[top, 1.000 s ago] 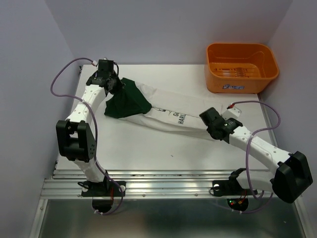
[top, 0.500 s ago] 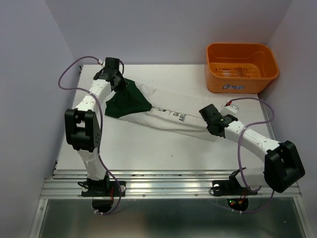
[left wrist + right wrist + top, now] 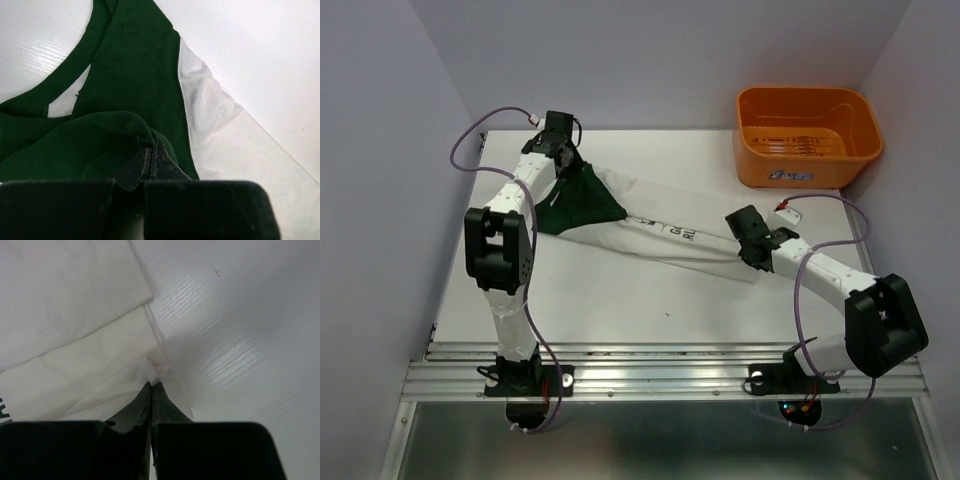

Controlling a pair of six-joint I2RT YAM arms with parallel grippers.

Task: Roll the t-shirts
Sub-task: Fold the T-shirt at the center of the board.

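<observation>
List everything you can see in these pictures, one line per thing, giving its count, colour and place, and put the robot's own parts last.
t-shirt: one seen, white and dark green, stretched across the table between the two arms
basket: one, orange, far right corner
table: one, white, under everything
rail: one, silver, near edge
cables: two, purple, looped beside the arms
left arm: one, white and black, reaching far left; jaws shut on the t-shirt's green end
right arm: one, white and black, right side; jaws shut on the t-shirt's white edge
</observation>
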